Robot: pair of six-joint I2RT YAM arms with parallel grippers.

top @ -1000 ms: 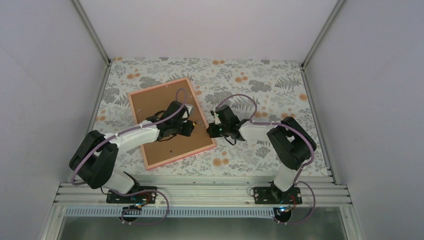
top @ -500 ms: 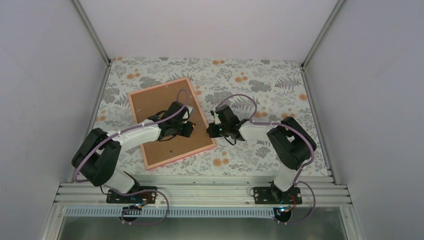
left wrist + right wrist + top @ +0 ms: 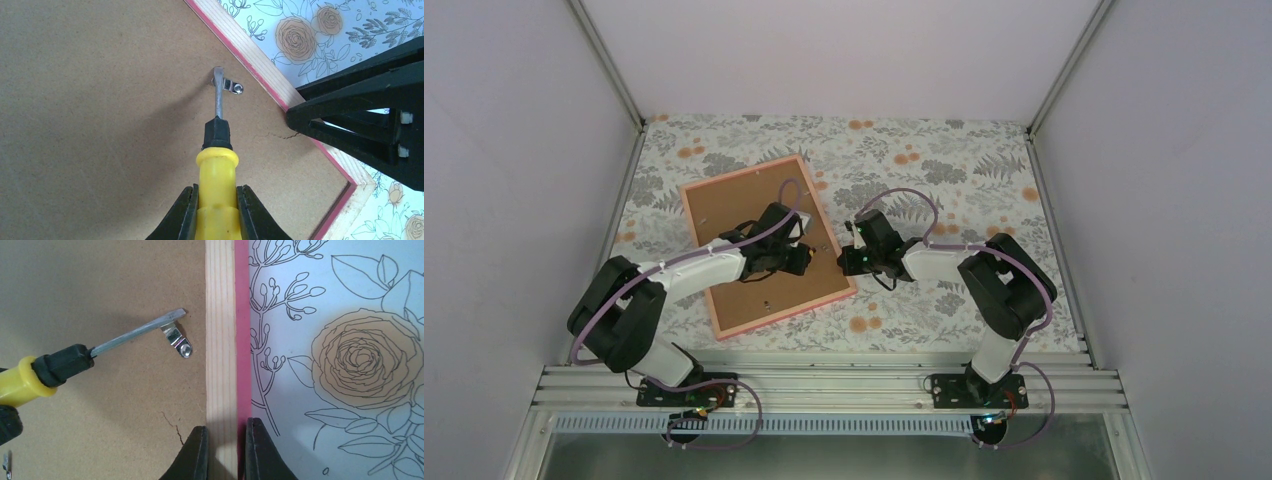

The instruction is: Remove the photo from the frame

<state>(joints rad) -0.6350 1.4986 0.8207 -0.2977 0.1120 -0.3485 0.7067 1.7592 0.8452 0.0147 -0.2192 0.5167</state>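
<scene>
Looked like a robotics lab test cell, not a home or workshop. Plain pale panel walls (image 3: 824, 50) closed it in on three sides, joined by aluminium extrusion posts (image 3: 609, 65). The left arm (image 3: 689, 272) and right arm (image 3: 944, 262) were bolted to a slotted aluminium rail (image 3: 824, 385) at the near edge, with purple cables (image 3: 904, 192) looped loose along them. Only the floral table cover (image 3: 944, 150) was homely.

Fingers (image 3: 182, 216) gripping yellow screwdriver (image 3: 217, 172), blade beside clip (image 3: 231, 87)

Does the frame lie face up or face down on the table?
Face down. The frame shows its brown backing board upward, with a metal clip on it; the photo is hidden.
</scene>
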